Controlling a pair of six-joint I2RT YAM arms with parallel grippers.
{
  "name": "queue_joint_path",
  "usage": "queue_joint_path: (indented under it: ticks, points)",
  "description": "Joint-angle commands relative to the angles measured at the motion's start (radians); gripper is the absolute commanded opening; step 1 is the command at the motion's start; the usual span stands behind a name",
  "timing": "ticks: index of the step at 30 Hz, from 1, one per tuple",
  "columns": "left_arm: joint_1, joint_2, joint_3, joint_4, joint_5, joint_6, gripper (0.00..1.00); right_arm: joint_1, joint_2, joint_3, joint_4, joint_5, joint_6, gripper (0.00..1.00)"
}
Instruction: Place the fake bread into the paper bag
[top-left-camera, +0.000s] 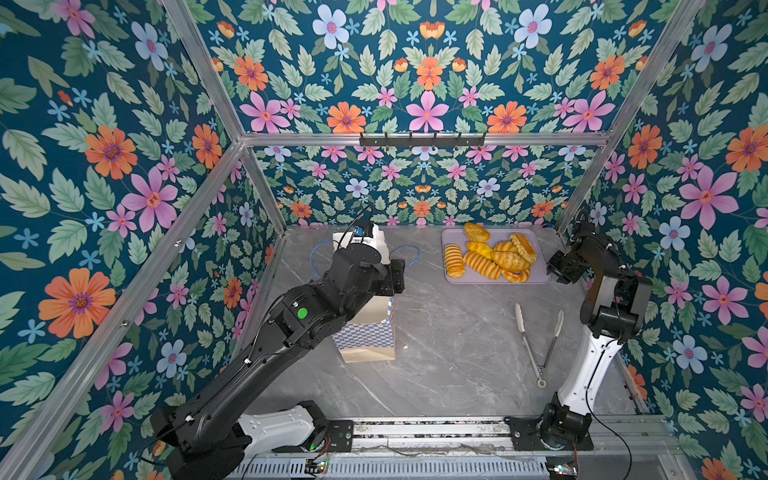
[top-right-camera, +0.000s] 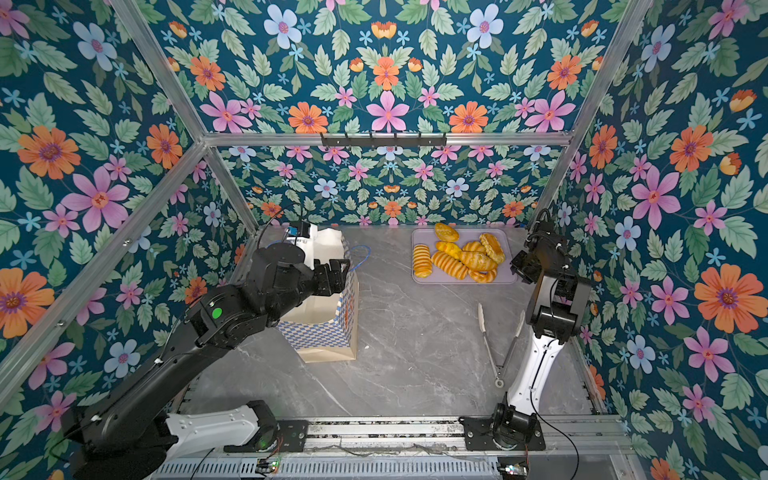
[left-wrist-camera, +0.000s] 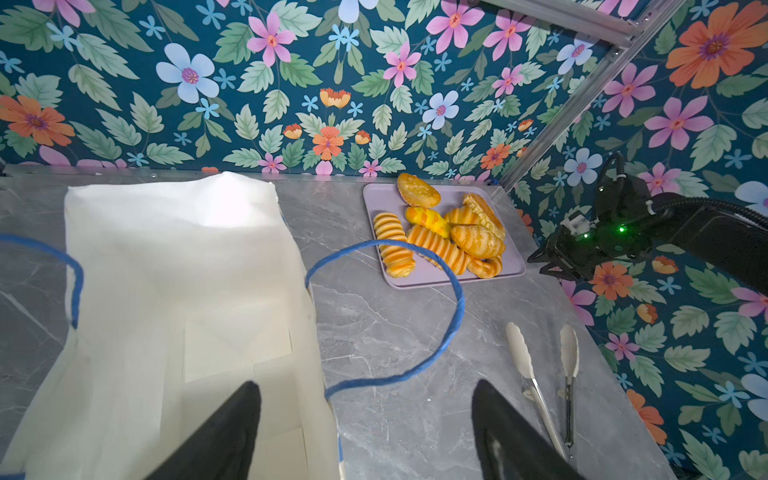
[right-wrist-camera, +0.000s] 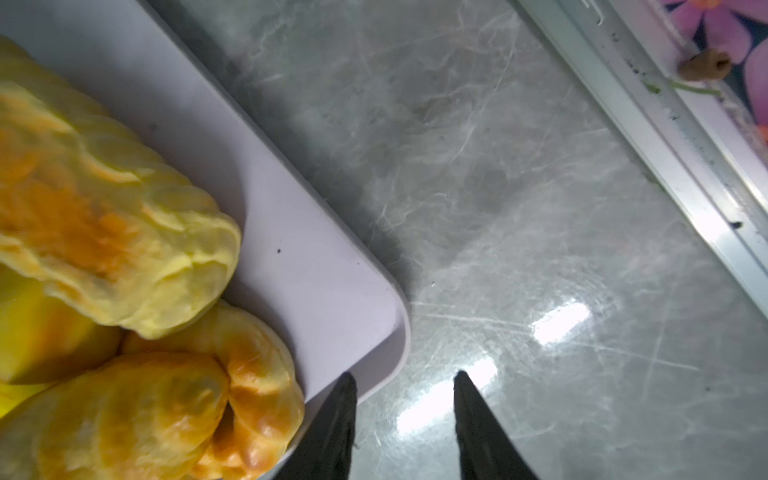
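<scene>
— So what have the left gripper fingers got hold of?

— Nothing. They are spread wide and empty, one over the open mouth of the paper bag and its partner outside the rim, above the table. The bag's side wall rises between them. A blue cord handle loops onto the stone just beyond the outer finger. I'd guess the straddle is meant to pinch the rim and steady the mouth. The bag stands tall and upright and could tip when a loaf drops in.

— And the right gripper?

— Its fingers are parted too, more narrowly, with nothing gripped. One tip hangs over the rounded corner of the lavender tray, the other over bare table just beside it.

— Where is the fake bread?

— Heaped on that tray, on the side of the finger that is over it, near but not touching. What shows of the bag's inside is bare. From the left fingers the pile lies well apart, past the handle loop.

— Why hover at the corner?

— Probably to grip the tray by its rim. The tongs lie on the table beyond the left gripper's outer finger, and neither gripper touches them.
</scene>
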Motion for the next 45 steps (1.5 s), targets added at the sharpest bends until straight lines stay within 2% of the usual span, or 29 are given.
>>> queue_joint_path:
  ticks: [1,6,16,24,36,45]
  points:
    - [0.001,-0.016,-0.023,0.023,-0.028,-0.024,0.82,0.001,0.009,-0.012,-0.016,0.001,-0.019,0.40]
    - [0.001,-0.016,-0.040,0.028,-0.025,-0.038,0.82,0.001,0.031,-0.031,0.004,-0.008,-0.019,0.36]
    - [0.000,-0.016,-0.044,0.037,-0.026,-0.047,0.83,0.015,0.053,-0.045,0.032,-0.029,-0.049,0.21]
    - [0.001,-0.033,-0.050,0.032,-0.044,-0.052,0.83,0.053,0.044,-0.043,0.035,-0.027,-0.052,0.01]
    - [0.001,-0.045,-0.071,0.040,-0.042,-0.056,0.84,0.160,0.056,0.038,-0.036,-0.052,0.052,0.00]
    - [0.001,-0.072,-0.094,0.042,-0.050,-0.063,0.84,0.207,0.100,0.089,-0.063,-0.070,0.011,0.00]
